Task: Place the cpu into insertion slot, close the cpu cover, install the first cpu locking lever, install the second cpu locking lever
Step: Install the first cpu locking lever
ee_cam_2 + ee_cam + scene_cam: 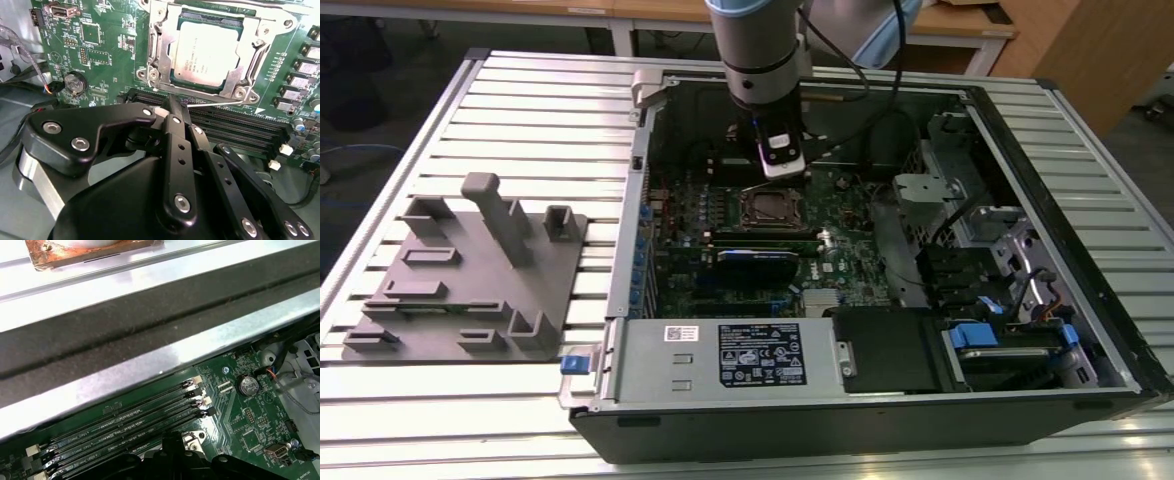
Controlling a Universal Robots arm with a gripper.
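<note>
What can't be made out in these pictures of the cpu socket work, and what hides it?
Second wrist view: the locking lever runs behind the end effector; one end is hidden.
Exterior view: the cpu cover is too small to tell whether it is latched.
First wrist view: the memory slots are partly covered by the end effector.

Just beyond the black pincer [173,441] run long black memory slots [130,417] on the green circuit board [227,412] (a round silver coin battery [246,385] near their ends).
</note>
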